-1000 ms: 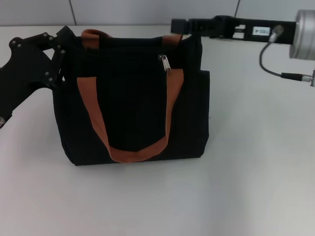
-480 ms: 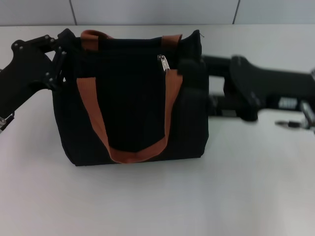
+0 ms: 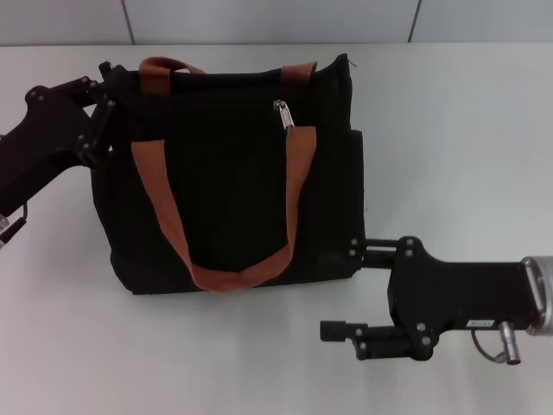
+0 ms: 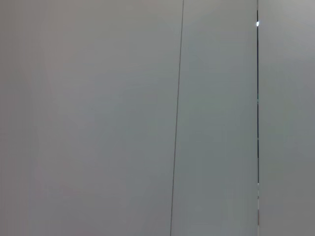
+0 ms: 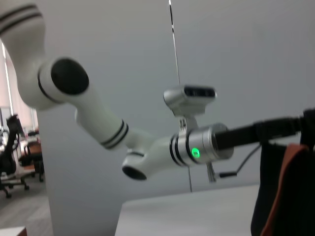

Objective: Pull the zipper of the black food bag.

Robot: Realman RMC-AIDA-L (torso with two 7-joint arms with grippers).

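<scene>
A: Zipper [image 3: 286,113] entry, starting at the pincers. Left gripper [image 3: 105,108]: pressed against the far-left upper corner of the black food bag [image 3: 233,173]. Its dark linkage overlaps the black fabric there; it is clenched on the cloth.

B: Right gripper [image 3: 339,290]?

A: Low over the table [image 3: 467,138], at the bag's near-right bottom corner. Fingers [image 3: 341,330] point left, lying roughly level. One finger sits close by the bag's bottom edge, the other nearer to us and clear of it. They stand apart with nothing between them, so released.

B: Arm poses, moving outward?

A: Left arm runs from the bag corner out to the left edge of the head view, sloping toward the near side. Right arm extends horizontally to the right, black gripper body then a silver wrist collar at the right edge. The right wrist view shows the left arm's white segments, a green light on its wrist, and the bag's edge with a brown strap.

B: Task object?

A: Bag stands upright on the white table, centre-left, boxy, side pocket on its right. One rust-brown handle [image 3: 216,216] hangs down the front in a U; the second [image 3: 173,66] lies along the top edge. Zipper is a small silver tab high on the front panel, right of centre, hanging down just above the front handle's right end. Neither gripper touches it.
</scene>
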